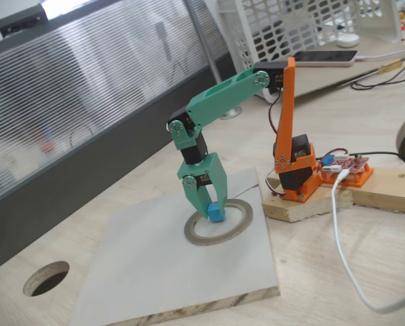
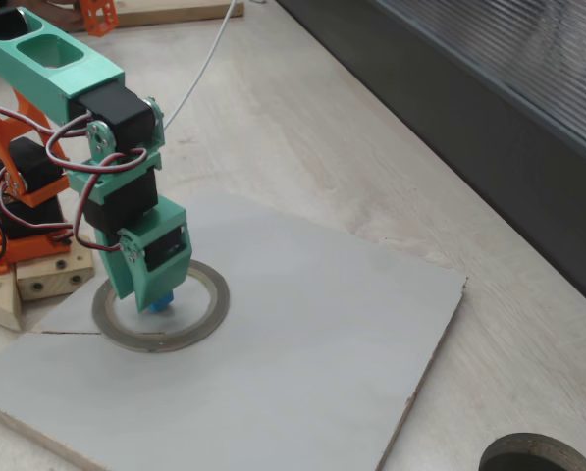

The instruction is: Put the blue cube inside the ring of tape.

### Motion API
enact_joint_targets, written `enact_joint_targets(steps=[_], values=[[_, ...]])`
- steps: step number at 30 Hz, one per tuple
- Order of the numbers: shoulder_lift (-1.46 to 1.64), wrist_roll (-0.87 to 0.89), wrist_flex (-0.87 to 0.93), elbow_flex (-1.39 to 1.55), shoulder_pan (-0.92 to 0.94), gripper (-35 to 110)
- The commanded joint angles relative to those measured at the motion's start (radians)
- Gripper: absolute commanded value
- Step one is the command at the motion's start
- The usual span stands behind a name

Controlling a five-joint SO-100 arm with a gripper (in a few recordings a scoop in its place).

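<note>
Green gripper is seen pointed straight down, jaws clamped on the blue cube | cube is held at the fingertips, inside the ring of tape, roughly over its middle in a fixed view | ring lies flat below the gripper on the grey board | orange arm base is set well to the right.

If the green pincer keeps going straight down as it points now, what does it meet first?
Probably the pale grey board inside the flat grey-silver tape ring; the small sky-blue cube in the green pincer would likely touch first.
</note>
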Motion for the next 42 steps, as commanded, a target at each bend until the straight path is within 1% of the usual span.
enact_joint_targets(steps=[1,14,16,23,26,42], values=[[0.034,0.008,0.008,0.018,-0.008,18],[0.034,0.000,0.008,0.018,-0.008,19],[0.034,0.000,0.008,0.018,-0.008,24],[0.034,0.002,0.009,0.018,-0.008,47],[0.034,0.003,0.009,0.018,-0.008,53],[0.034,0.006,0.009,-0.031,-0.005,54]])
